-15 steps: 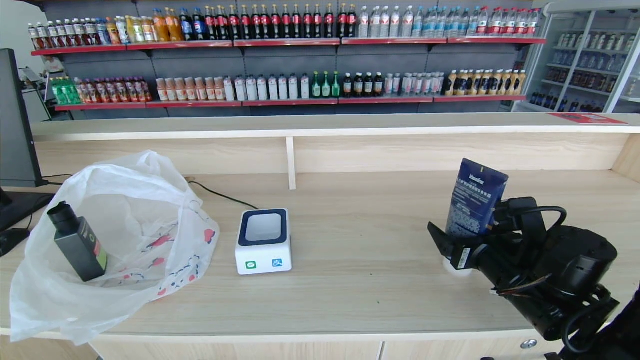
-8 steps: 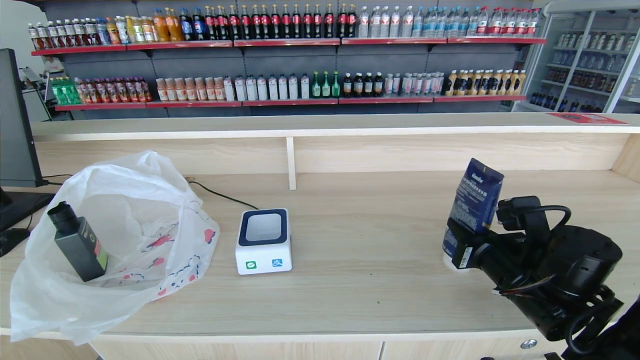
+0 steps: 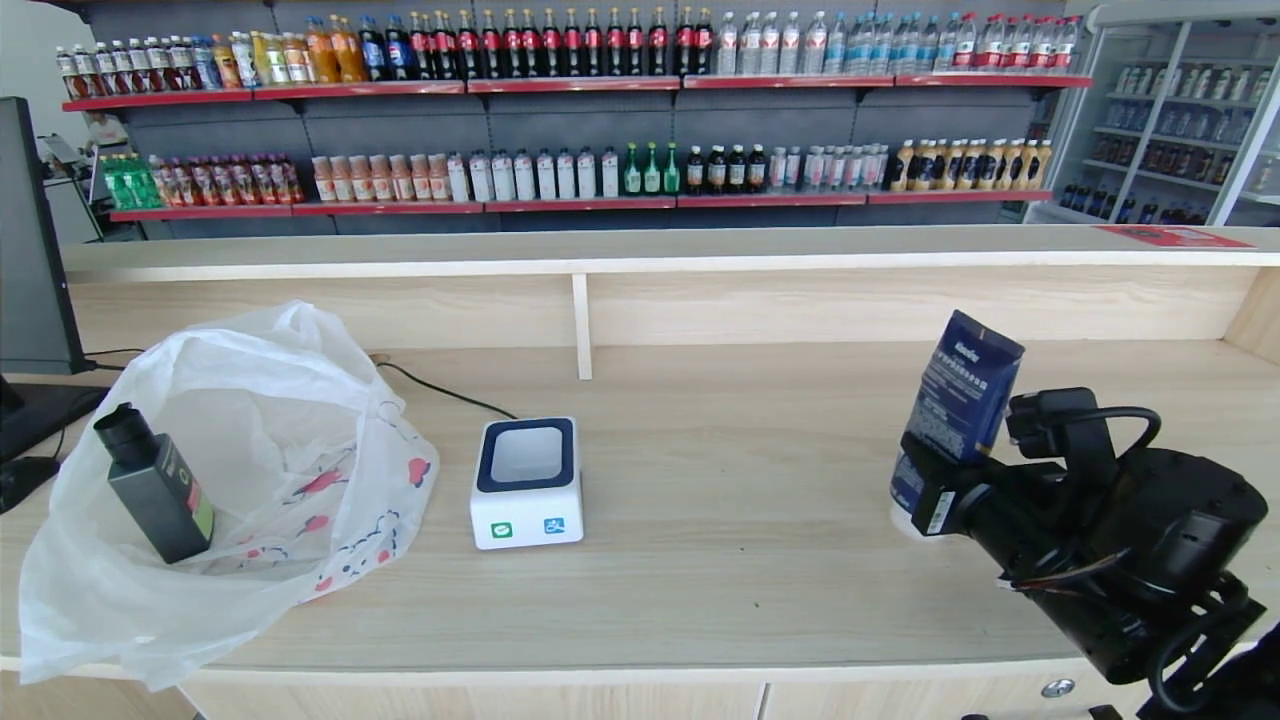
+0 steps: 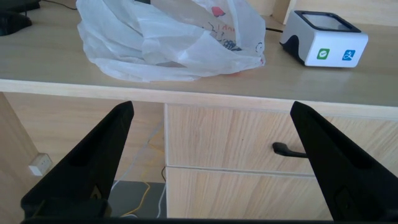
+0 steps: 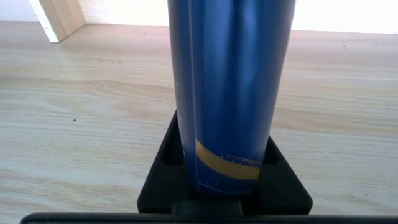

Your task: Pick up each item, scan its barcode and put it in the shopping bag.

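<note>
— Right wrist view, closest in: what does the robot hold?
— The right pincer [image 5: 227,177] is clamped on a blue tube [image 5: 230,87], glossy, with a gold band low down. In the head view the tube stands cap-down at the right of the surface [image 3: 740,580], with its top tipped toward the robot's right. Its white cap sits low over the wood, and whether it touches cannot be told.
— And the other arm?
— The left pincer [image 4: 211,106] hangs with its fingers spread wide, out in front of the front edge and above its height and facing the drawers [image 4: 249,143].
— How many goods are there?
— One tube. One dark bottle [image 3: 155,480] leans in the mouth of the one shopping bag [image 3: 280,400] at the left. One white scanner [image 3: 527,480] sits just right of the bag, with one cable [image 3: 440,390] running off behind it.
— Is there room to move?
— A wide stretch of wood lies between the scanner and the tube. The bag's plastic reaches the front edge at the left. A low wooden back wall [image 3: 800,300] closes the far side, and beyond it are two red shelves [image 3: 560,86] lined with bottles.
</note>
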Robot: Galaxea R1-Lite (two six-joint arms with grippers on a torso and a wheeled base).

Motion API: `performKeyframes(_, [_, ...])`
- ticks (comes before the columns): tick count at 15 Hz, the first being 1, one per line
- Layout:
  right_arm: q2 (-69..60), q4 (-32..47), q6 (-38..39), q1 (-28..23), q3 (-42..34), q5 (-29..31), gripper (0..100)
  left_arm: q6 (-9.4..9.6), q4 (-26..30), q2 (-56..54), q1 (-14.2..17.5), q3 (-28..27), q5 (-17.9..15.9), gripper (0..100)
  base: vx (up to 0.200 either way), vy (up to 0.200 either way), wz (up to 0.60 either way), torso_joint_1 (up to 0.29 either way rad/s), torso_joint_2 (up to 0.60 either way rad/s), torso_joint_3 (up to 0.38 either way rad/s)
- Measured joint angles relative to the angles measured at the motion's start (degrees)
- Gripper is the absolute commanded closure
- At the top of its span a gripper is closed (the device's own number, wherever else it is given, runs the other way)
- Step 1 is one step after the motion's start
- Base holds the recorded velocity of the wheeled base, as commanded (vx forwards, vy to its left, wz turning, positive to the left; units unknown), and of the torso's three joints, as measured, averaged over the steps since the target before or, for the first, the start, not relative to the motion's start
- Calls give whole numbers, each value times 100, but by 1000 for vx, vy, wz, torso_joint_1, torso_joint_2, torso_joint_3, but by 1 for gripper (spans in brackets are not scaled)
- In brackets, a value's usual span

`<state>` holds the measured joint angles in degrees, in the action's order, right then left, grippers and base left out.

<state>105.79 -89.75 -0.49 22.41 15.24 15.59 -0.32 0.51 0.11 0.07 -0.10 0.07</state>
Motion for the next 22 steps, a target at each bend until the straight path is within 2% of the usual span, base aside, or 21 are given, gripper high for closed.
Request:
performKeyframes(6, [-742,-17,-5,278,-69,-5,100,-1,2,0,0,0,0,0,0,0,0,0,0,0])
performKeyframes(16, [-2349,-13,-569,912,-957,-5,100,0,0,0,-2,0,0,0,0,0,0,0,0,0])
performKeyframes(19, [-2704,-20,-479,1386,-1139,-16,100,0,2,0,0,0,0,0,0,0,0,0,0,0])
performKeyframes(22, [-2892,-22,80,2022,-1265,-222,100,-1,2,0,0,0,0,0,0,0,0,0,0,0])
